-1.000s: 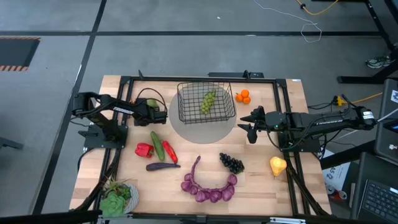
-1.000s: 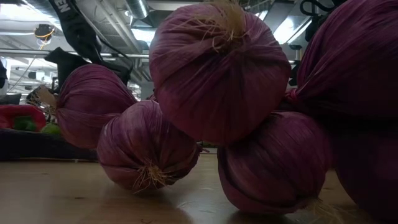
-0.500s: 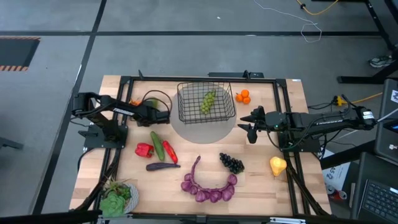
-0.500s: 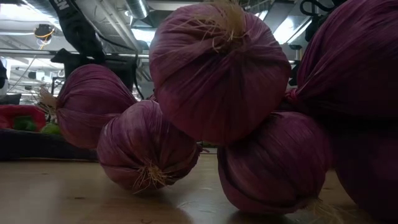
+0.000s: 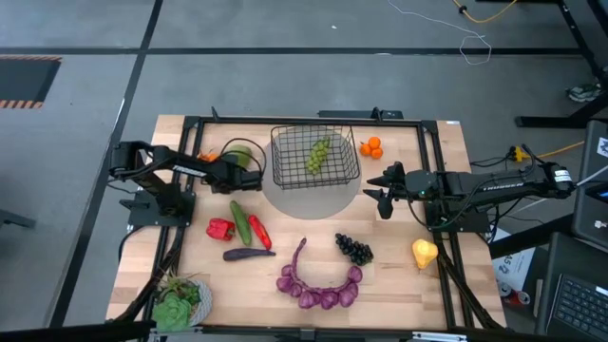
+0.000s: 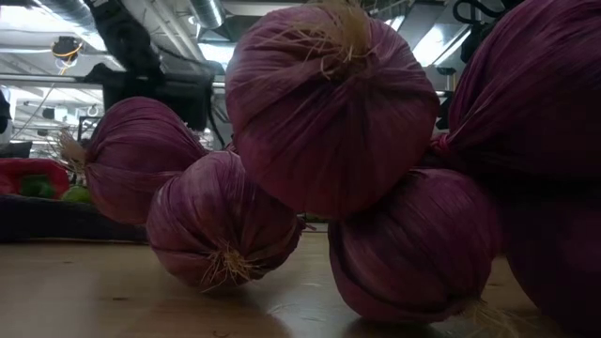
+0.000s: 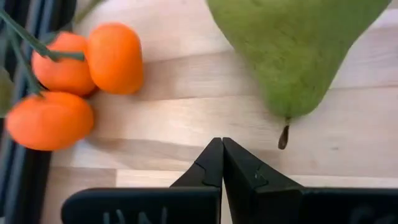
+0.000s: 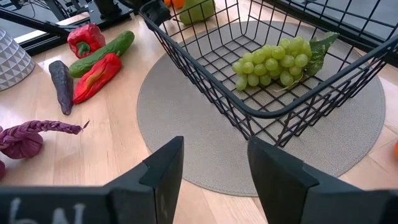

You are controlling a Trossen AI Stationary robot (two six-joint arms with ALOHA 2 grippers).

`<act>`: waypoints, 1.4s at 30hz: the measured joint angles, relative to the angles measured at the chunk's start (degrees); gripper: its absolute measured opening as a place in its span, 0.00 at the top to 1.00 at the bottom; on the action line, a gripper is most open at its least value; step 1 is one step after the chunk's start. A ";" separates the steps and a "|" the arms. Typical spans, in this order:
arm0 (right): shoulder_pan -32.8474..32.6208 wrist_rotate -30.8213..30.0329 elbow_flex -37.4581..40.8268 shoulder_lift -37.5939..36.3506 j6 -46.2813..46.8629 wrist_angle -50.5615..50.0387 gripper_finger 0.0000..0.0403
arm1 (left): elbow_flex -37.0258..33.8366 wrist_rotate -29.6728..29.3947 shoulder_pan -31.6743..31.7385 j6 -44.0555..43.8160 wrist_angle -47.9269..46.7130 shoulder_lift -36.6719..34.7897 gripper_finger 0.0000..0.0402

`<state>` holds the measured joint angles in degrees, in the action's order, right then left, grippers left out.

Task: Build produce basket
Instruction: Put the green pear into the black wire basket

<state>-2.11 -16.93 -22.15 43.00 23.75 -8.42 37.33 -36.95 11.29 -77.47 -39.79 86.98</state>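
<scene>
From the left arm's own camera, the left gripper [image 7: 222, 146] has its two fingers pressed tight together, holding nothing. Just past the tips lies the green pear [image 7: 298, 50], its thin stem end toward the fingers. It looks hard and smooth, like light plastic, so it could slip or roll. I think the best place to grab it is across the fat round middle, not the skinny neck, and the fingers must spread first. Close beside it sit some small oranges [image 7: 115, 57] on a green stalk.

Further along the table is the basket [image 5: 314, 158], a stiff black wire one on a round grey mat [image 5: 309, 199]. The green grapes [image 5: 317, 155] are already inside.

On the far side of the basket, the right gripper [image 8: 212, 163] waits with its fingers apart and empty.
</scene>
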 joint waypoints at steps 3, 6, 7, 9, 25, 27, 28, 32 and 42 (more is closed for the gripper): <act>0.00 0.02 0.00 0.00 0.04 0.00 0.55 | 4.34 -0.12 -1.18 1.48 -5.46 0.00 1.00; 0.00 0.02 0.00 0.01 0.20 0.01 0.55 | 8.61 -0.42 -2.83 4.77 -7.98 0.00 1.00; 0.00 0.01 0.00 0.01 0.17 0.01 0.55 | 9.73 -0.40 -3.27 6.13 -8.00 0.00 1.00; 0.00 0.02 0.00 0.01 0.16 0.01 0.55 | 11.65 -0.40 -4.01 8.80 -7.95 0.00 1.00; 0.00 0.02 0.00 0.02 -0.32 -0.03 0.55 | 13.00 -1.13 -4.74 10.85 -9.15 0.00 0.90; 0.00 0.00 0.00 0.00 -0.39 -0.02 0.55 | 13.00 -1.19 -4.74 11.94 -9.09 0.00 0.88; 0.00 0.02 0.00 0.00 -0.42 -0.03 0.55 | 13.00 -1.22 -4.74 12.36 -9.07 0.00 0.87; 0.00 0.02 0.00 0.00 -0.61 -0.03 0.55 | 13.00 -1.29 -4.74 12.76 -9.05 0.00 0.86; 0.00 0.02 0.00 0.00 -0.67 -0.05 0.55 | 8.87 2.19 -3.52 6.89 -9.20 0.00 0.81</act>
<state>-2.11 -16.91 -22.15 43.00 23.07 -8.47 46.20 -34.76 7.77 -70.58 -48.99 86.98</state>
